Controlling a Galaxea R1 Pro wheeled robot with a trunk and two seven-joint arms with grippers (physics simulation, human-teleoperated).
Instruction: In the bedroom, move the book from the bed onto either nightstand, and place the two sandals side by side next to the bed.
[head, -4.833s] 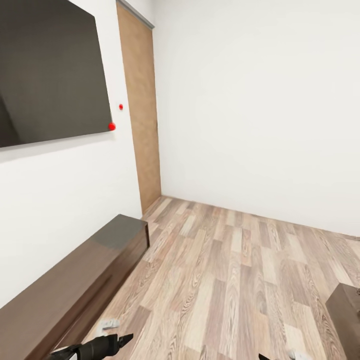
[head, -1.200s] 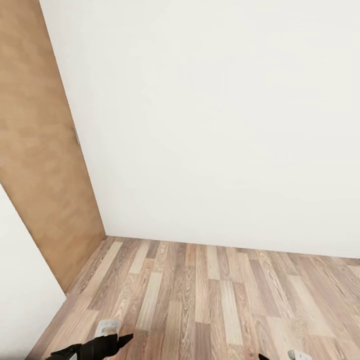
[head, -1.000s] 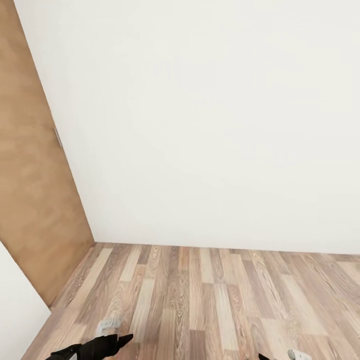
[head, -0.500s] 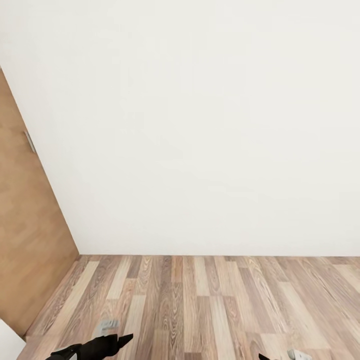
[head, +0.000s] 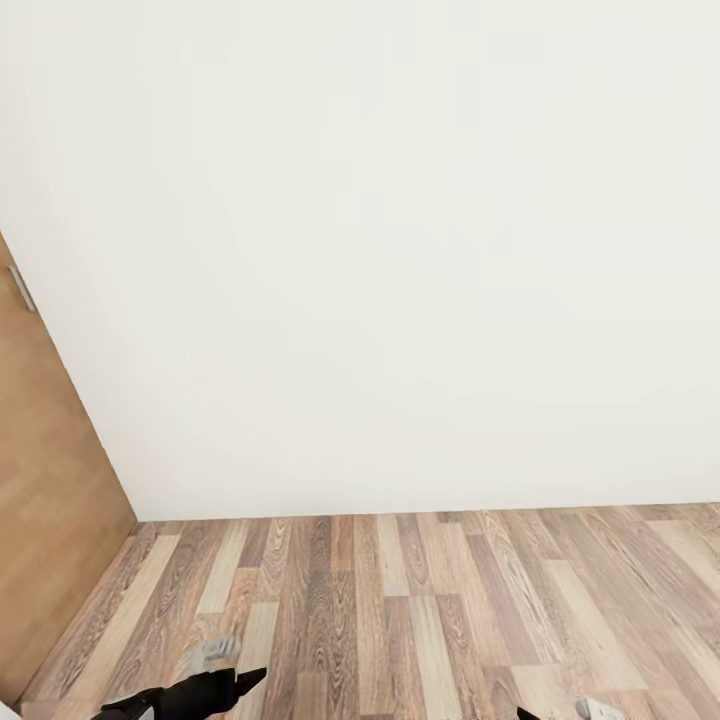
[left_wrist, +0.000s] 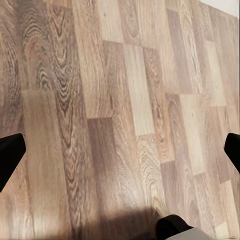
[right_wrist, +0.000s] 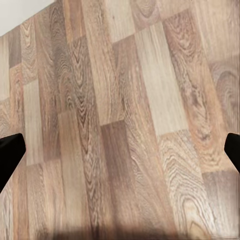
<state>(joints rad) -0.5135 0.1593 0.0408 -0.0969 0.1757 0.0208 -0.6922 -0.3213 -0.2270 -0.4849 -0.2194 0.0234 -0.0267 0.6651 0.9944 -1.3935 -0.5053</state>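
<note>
The book, the bed, the nightstand and the sandals are out of view. I face a corner of the bedroom: a bare white wall (head: 400, 250) above brown wood-plank floor (head: 420, 600). My left gripper (head: 245, 682) pokes in at the lower left of the head view, and the tip of my right gripper (head: 525, 714) at the bottom edge. In the left wrist view the left gripper (left_wrist: 120, 155) is open, its black fingertips (left_wrist: 10, 155) far apart over bare planks. The right gripper (right_wrist: 120, 152) is open too, with nothing but floor between its fingertips (right_wrist: 10, 152).
A light brown wooden door (head: 50, 520) stands at the left edge, meeting the white wall at the corner. The plank floor runs on to the right along the wall's foot. A dark rounded part of my own body (left_wrist: 180, 230) shows low in the left wrist view.
The camera has swung to the right: the door slid toward the left edge, and the dark wall panel and long bench left the picture. Both arms hold the same pose.
</note>
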